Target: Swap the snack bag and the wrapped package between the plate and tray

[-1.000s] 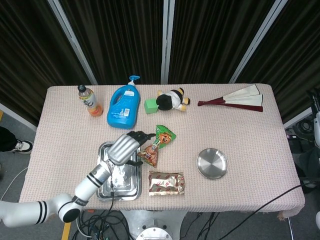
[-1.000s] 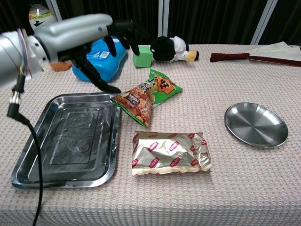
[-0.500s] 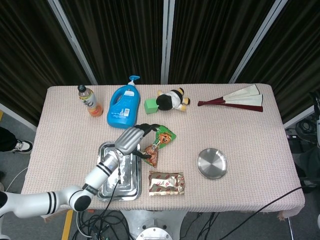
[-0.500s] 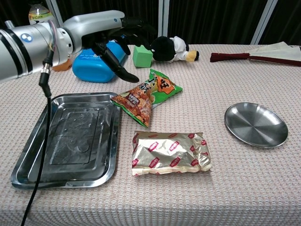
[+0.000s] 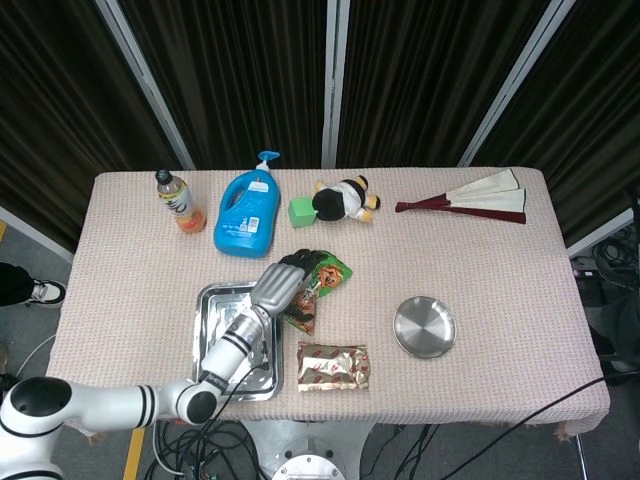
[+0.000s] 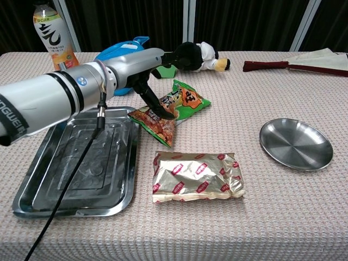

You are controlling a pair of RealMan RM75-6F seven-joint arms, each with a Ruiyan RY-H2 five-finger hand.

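Since a second ago the left hand [image 6: 161, 81] has swung from above the tray's [image 6: 32, 185] upper right corner across to the snack bag [image 6: 179, 103], and now sits over it at centre frame. Fingers [image 6: 157, 103] point down onto the bag; whether they have closed on it, cannot tell. Snack bag lies on the cloth just right of the tray, one end touching or overlapping the rim. Wrapped package [image 6: 197, 177] lies below it, also on the cloth, beside the tray. Plate [image 6: 296, 144] at right of frame holds nothing; tray holds nothing. Right hand not in view. Judgement: both items appear out of their containers, neither yet placed in its new one; both placements remain.
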